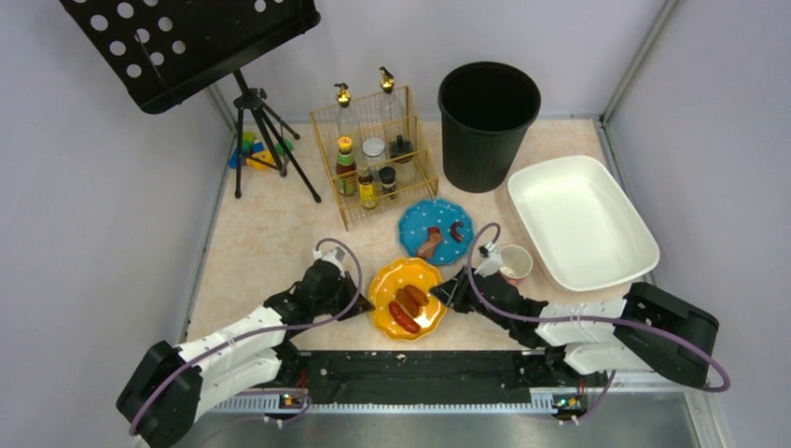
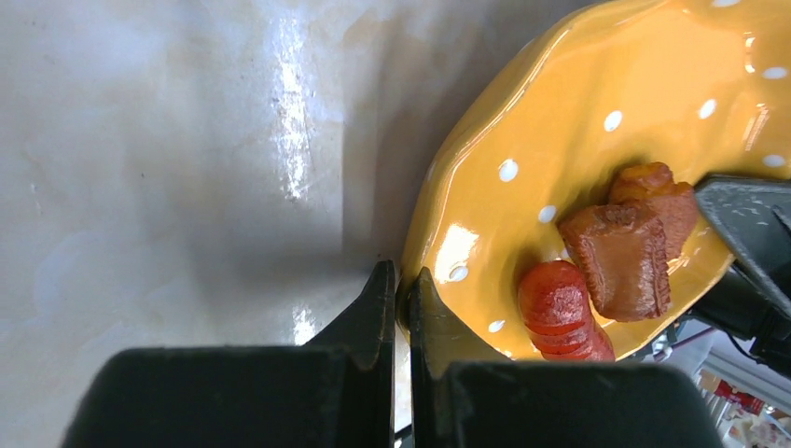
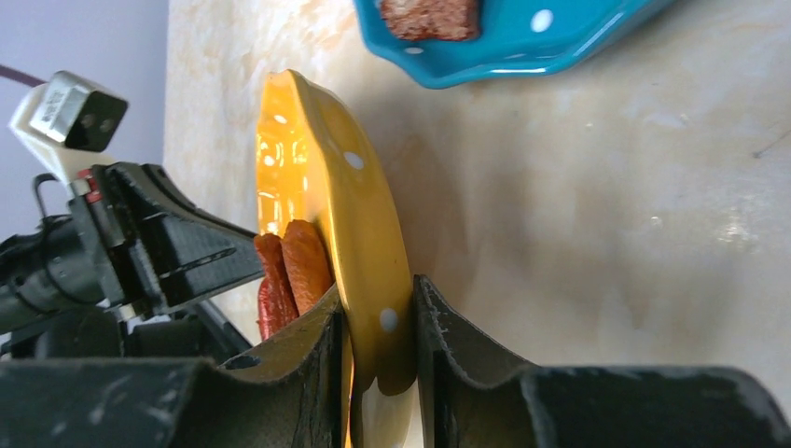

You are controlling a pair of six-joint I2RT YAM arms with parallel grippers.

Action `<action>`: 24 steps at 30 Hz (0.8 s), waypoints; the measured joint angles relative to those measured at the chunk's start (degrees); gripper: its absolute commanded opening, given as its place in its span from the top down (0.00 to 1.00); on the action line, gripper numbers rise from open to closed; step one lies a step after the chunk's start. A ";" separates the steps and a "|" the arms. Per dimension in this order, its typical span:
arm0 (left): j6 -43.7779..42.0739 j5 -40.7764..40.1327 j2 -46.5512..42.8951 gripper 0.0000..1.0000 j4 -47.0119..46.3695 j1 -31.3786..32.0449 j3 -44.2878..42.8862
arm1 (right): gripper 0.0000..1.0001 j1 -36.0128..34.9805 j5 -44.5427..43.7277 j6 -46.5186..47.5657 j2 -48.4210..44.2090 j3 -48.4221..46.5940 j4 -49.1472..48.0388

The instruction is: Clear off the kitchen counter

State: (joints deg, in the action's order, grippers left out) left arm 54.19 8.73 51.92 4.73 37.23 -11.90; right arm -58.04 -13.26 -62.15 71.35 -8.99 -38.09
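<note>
Left gripper [image 1: 360, 305] first: pinched onto the left rim of the round orange-yellow ceramic plate with white dots [image 1: 395, 277], fingers all but closed with only the thin edge between them. Right gripper [image 1: 447, 297] opposite, nipping the same plate's right rim, a finger pressed to each face of the lip. On the plate, a ridged red sausage [image 2: 560, 313] and brown meat chunks [image 2: 620, 257], bunched toward the near side. Underneath it all, the beige-peach marbled kitchen counter [image 1: 270, 243], stretching from the arm bases to the back wall. Plate resting on it or held just clear? Cannot tell. Just beyond, a scalloped blue dotted plate [image 1: 417, 224] carrying more brown scraps, flat on the counter. Close by the right wrist, a small white cup [image 1: 515, 263], and beside that a white rectangular plastic tub [image 1: 580, 219]. At the back, a black round bin [image 1: 488, 121] and a gold wire rack of bottles [image 1: 373, 159] — side by side.
</note>
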 measured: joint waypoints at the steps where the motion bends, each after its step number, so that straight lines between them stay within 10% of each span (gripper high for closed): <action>1: -0.37 0.20 -0.39 0.96 1.05 0.00 -0.24 | 1.00 -0.07 0.44 -0.02 -1.14 0.00 0.59; 11: -1.88 0.81 -4.02 0.90 10.21 0.22 -3.54 | 1.00 -0.37 2.69 -1.44 -3.23 -0.04 1.90; 24: -4.37 -1.01 -10.49 0.56 20.57 0.55 -7.74 | 1.00 -0.46 4.33 -5.95 -1.79 -2.03 -0.35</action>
State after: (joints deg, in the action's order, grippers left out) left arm 49.82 7.73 41.43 25.30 37.78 -19.64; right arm -58.50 -8.93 -68.10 69.56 -11.03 -38.44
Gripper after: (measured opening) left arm 0.333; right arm 0.257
